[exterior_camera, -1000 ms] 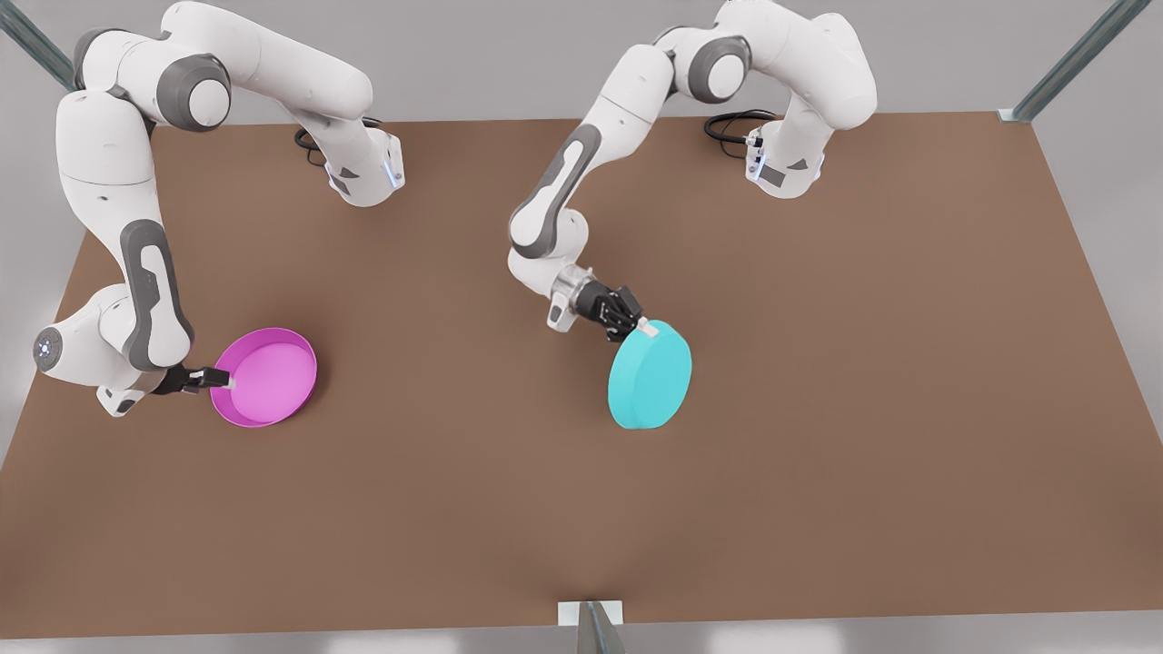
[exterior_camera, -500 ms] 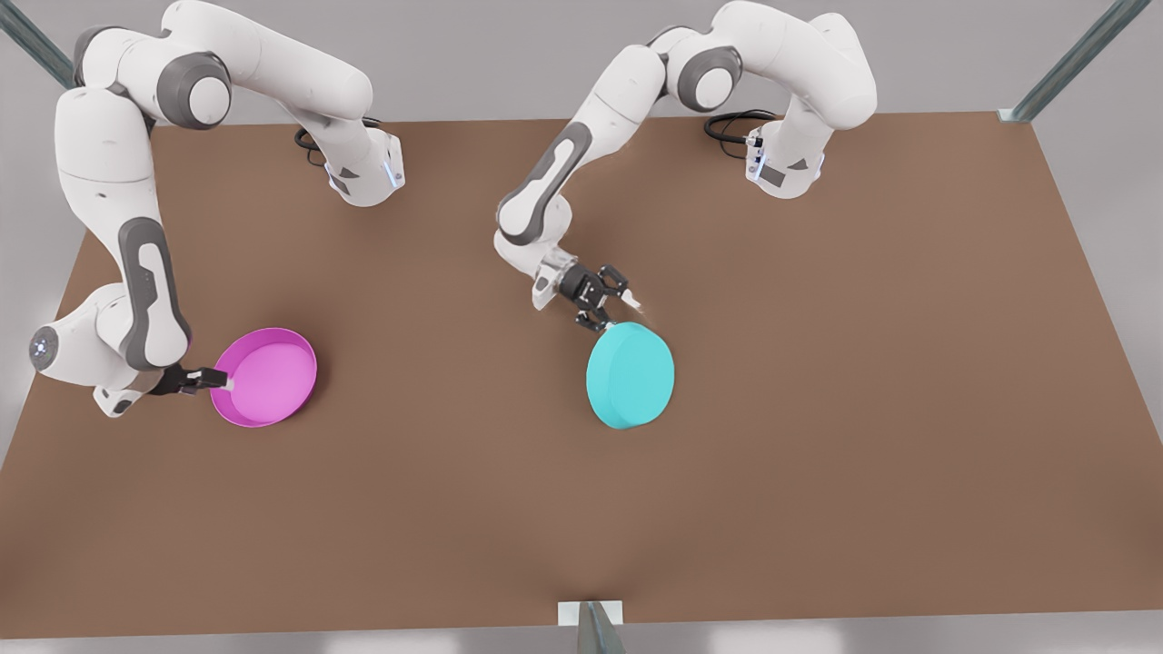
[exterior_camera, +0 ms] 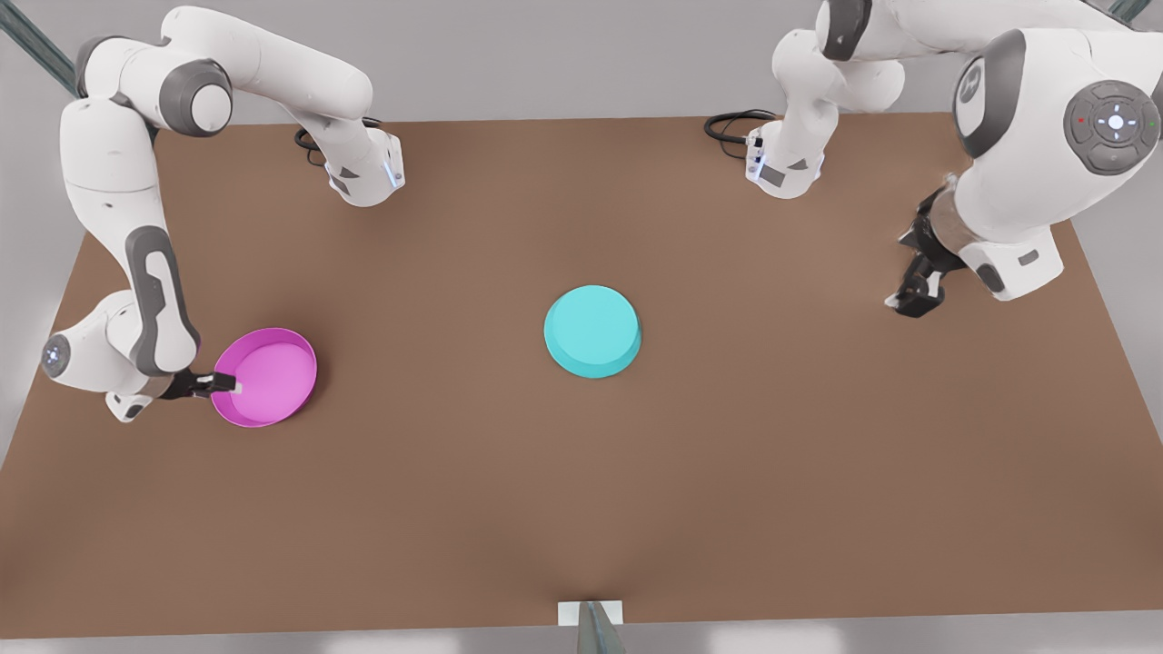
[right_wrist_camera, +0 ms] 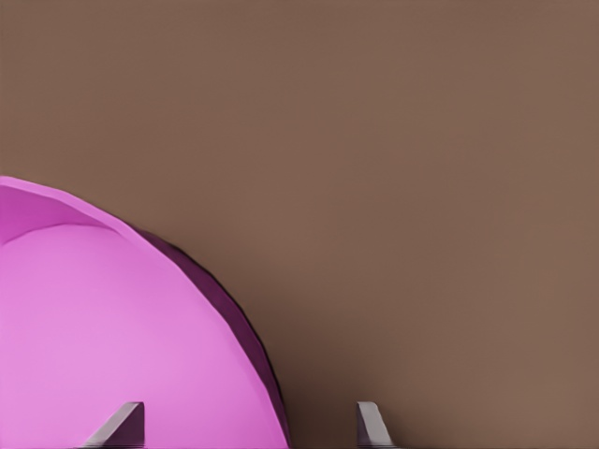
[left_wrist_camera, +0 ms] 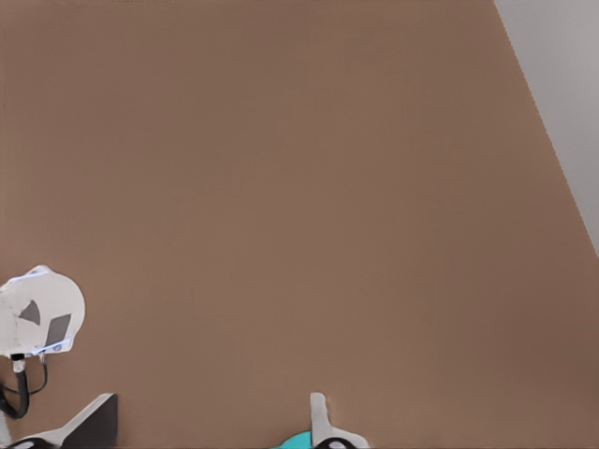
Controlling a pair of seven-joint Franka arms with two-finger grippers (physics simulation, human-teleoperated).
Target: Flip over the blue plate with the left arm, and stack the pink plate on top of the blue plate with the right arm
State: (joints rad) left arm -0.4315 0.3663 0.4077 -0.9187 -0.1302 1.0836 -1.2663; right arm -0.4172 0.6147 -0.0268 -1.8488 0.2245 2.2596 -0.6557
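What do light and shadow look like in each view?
Front view: soft even light, barely any shadow by the blue plate. Right wrist view: dark shade on the outer wall of the pink plate, at the open right claw. Left wrist view: evenly lit table beyond the open left claw.

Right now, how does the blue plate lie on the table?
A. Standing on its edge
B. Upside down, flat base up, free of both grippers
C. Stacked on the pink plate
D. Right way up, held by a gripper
B. The blue plate lies base up mid-table, alone; the left gripper hangs far off, and the right gripper is at the pink plate.
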